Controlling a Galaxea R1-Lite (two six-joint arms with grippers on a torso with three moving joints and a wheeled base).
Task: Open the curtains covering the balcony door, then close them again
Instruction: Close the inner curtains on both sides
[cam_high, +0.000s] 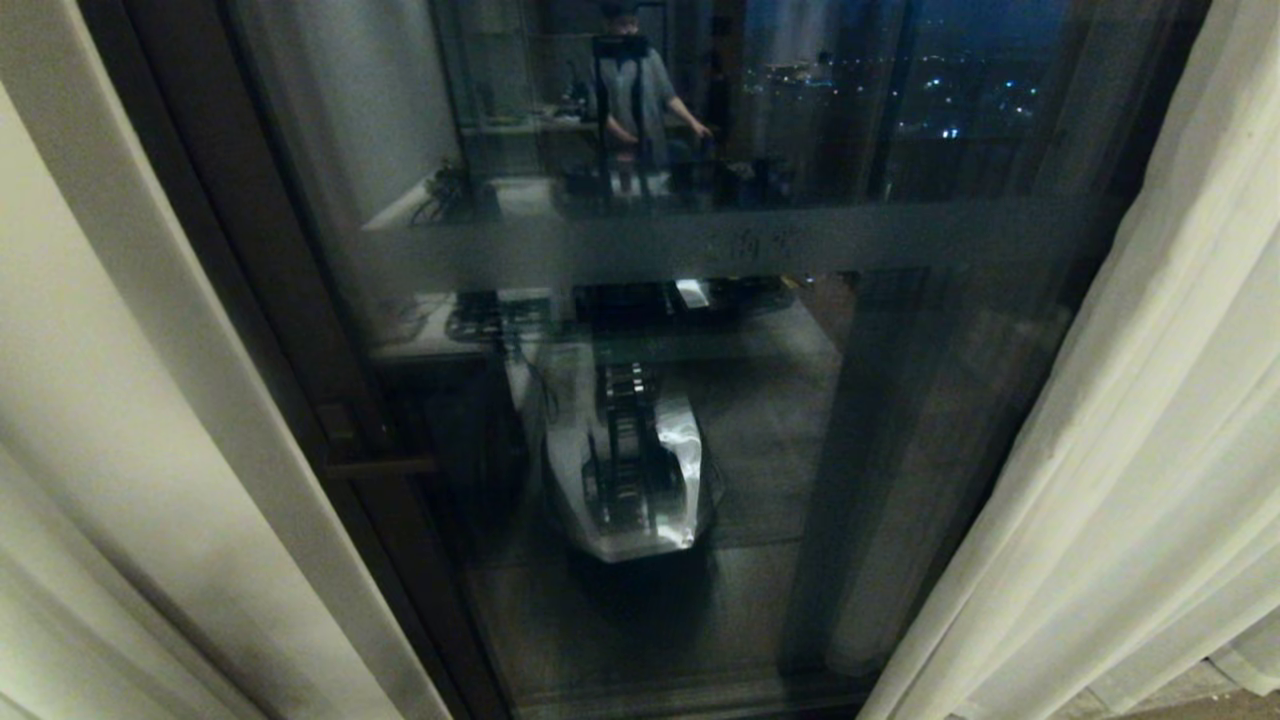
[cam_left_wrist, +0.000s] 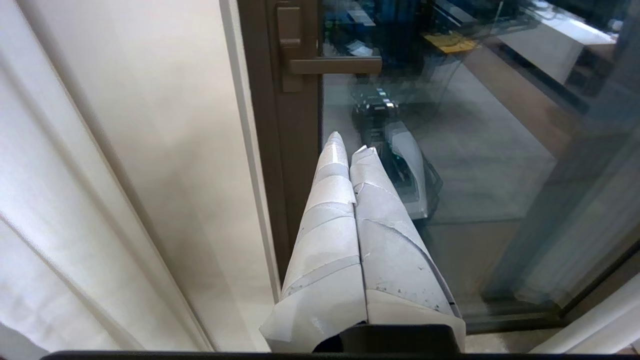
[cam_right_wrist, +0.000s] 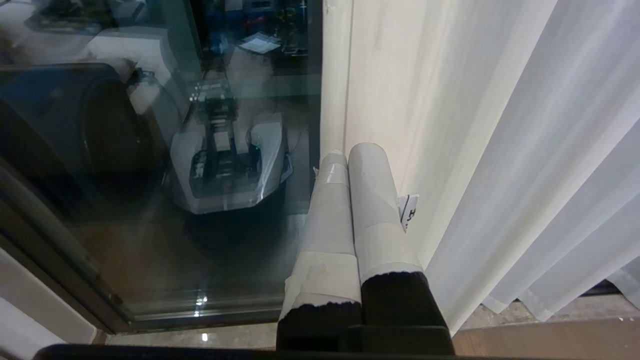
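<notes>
Curtains hang parted at either side of the balcony door, while left gripper and right gripper point at it, fingers pressed together, empty.

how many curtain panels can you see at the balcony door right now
2. One curtain panel hangs at the left of the balcony door, the other curtain panel at the right, with bare glass between them. Further panels beyond the edges of the views may be hidden.
</notes>
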